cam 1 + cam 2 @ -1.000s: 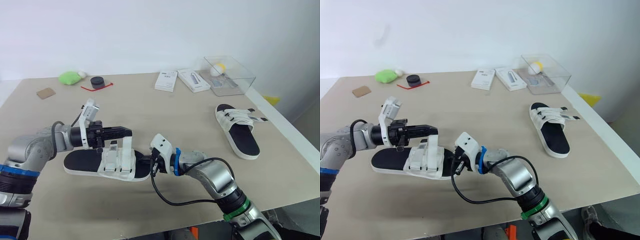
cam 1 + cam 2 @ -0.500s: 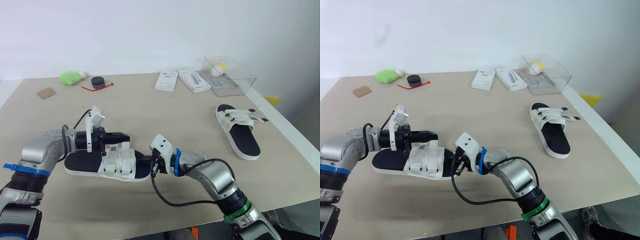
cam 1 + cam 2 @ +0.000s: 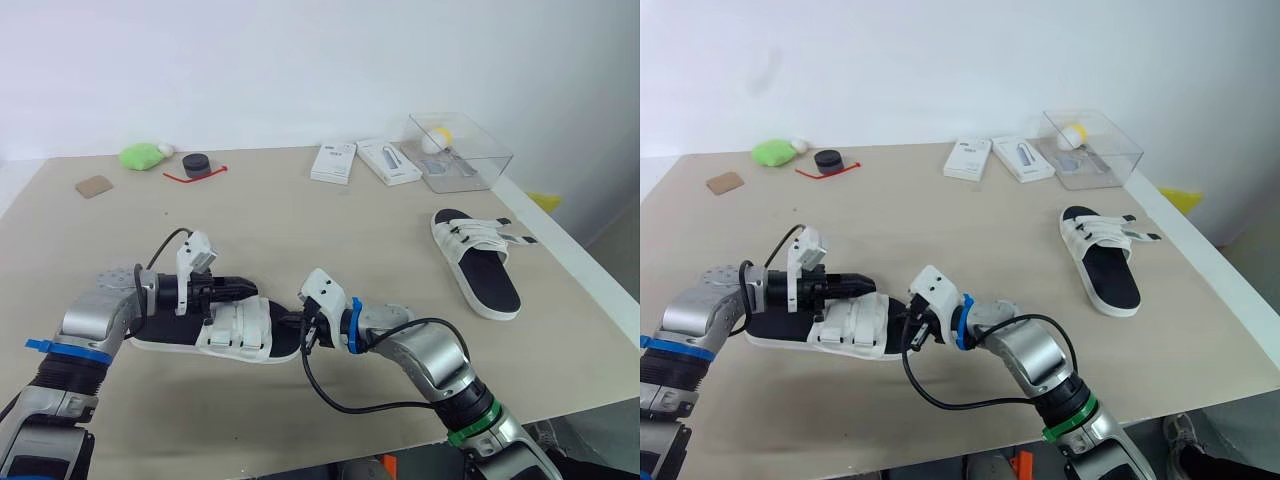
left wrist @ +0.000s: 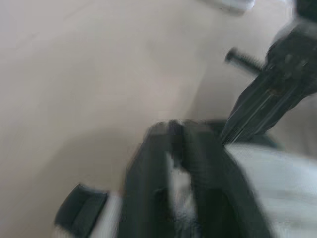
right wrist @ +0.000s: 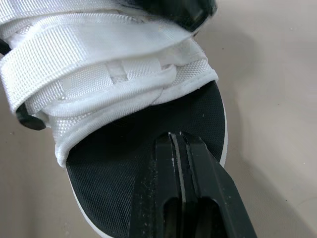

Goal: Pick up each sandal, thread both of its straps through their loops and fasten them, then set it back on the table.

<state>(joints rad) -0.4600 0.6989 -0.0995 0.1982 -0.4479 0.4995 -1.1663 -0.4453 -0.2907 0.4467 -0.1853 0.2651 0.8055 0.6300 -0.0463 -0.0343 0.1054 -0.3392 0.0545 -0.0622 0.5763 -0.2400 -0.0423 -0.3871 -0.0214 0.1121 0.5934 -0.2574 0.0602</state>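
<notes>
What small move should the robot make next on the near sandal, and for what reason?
Probably press the left gripper down along the straps of the near sandal. The straps lie flat across it, that gripper sits at their far edge, and the shut right gripper rests on the black footbed, which should steady it. Whether the straps are fastened is unclear.

green lump (image 3: 140, 155): far left, near black puck (image 3: 195, 164);
red cord (image 3: 175, 177): beside the puck;
brown tile (image 3: 92, 186): leftmost, apart;
white carton (image 3: 333, 162), white packet (image 3: 388, 161): side by side;
clear box (image 3: 460, 150): pale ball (image 3: 437, 137) inside
</notes>
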